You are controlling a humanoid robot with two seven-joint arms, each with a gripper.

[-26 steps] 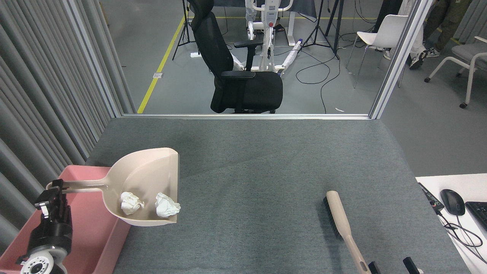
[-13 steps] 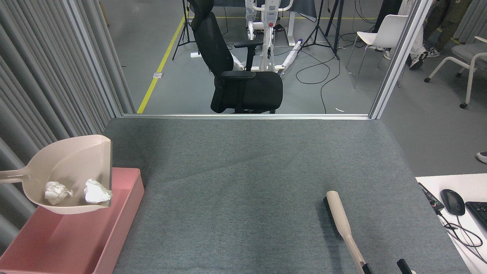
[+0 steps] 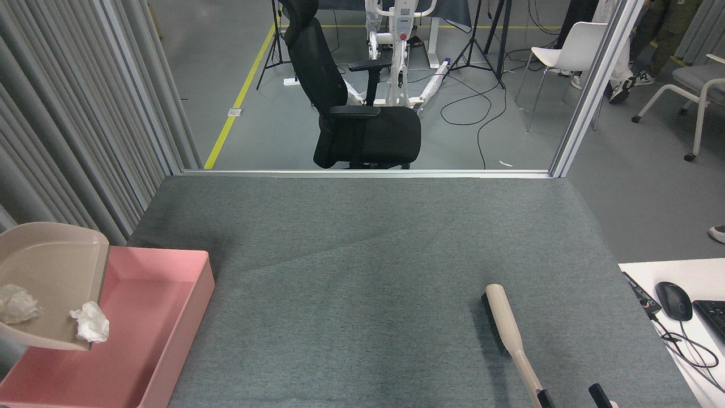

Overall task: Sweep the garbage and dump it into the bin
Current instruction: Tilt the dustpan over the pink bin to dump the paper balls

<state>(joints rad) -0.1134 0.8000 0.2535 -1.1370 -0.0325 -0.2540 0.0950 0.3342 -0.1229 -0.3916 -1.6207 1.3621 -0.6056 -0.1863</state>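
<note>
Garbage, two crumpled white paper wads [image 3: 90, 322], sits in the beige plastic dustpan [image 3: 54, 272] above the shallow pink plastic bin [image 3: 170, 294]. The left tool is out of frame, its grip unseen; the right tool [image 3: 572, 396] barely shows by the beige brush [image 3: 510, 334], state unclear. Risk: one wad hangs at the lip and could land in the pink bin, while the other may stay stuck at the back.
</note>
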